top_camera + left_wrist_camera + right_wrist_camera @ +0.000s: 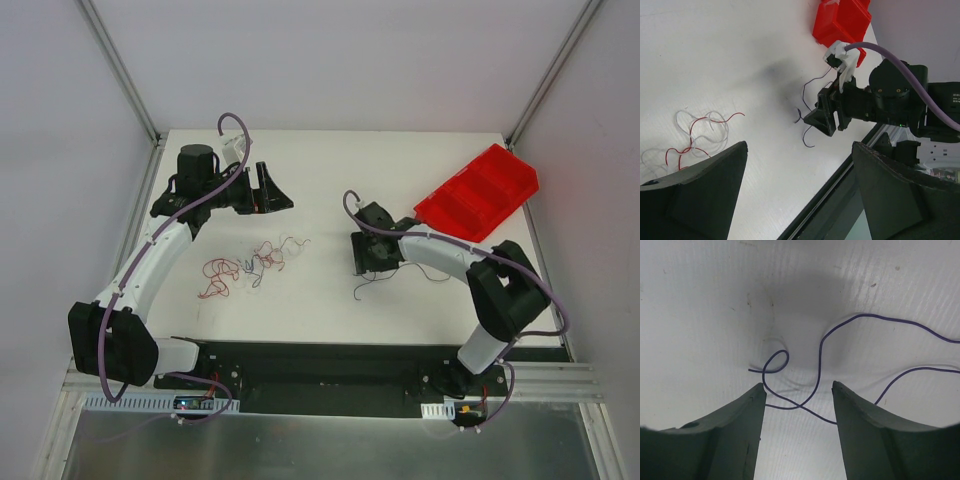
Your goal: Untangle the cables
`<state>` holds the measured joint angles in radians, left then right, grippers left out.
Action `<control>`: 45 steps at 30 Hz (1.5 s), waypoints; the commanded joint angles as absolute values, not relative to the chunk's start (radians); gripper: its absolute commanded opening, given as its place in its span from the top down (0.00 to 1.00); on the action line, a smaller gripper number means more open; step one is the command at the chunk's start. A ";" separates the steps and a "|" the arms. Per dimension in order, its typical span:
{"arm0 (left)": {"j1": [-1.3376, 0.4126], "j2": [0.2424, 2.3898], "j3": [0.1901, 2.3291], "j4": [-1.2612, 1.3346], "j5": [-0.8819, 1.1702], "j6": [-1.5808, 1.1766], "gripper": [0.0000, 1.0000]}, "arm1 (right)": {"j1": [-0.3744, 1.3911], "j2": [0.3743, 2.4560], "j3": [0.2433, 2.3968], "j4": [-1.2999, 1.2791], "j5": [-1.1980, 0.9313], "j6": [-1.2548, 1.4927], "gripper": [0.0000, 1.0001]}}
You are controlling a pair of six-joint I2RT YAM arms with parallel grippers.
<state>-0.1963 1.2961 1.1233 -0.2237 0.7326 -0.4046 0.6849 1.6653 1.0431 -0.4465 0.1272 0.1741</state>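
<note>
Now the right gripper (798, 384) has its jaws spread over a purple wire (820, 355). At ten o'clock, the left gripper (799, 144) is likewise spread and empty.

Beside the right gripper (798, 386), the purple wire (820, 355) slips behind both fingers (865, 440) and twice runs out past the right wrist view's edge. From above, the cables (250, 268) well away from the right gripper are too small to tell which strand crosses which. Beyond the right gripper, the red bin (840, 22) is cut off by the left wrist view's top edge.
</note>
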 commanded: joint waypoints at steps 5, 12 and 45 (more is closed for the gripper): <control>-0.193 1.293 1.129 -0.212 0.767 -0.393 0.16 | 0.716 1.723 1.038 -0.456 0.187 0.189 0.45; -0.193 1.299 1.127 -0.212 0.764 -0.393 0.16 | 0.764 1.735 1.003 -0.466 0.284 0.279 0.65; -0.193 1.344 1.131 -0.202 0.818 -0.423 0.17 | 0.641 1.166 1.477 -0.721 0.424 0.072 1.00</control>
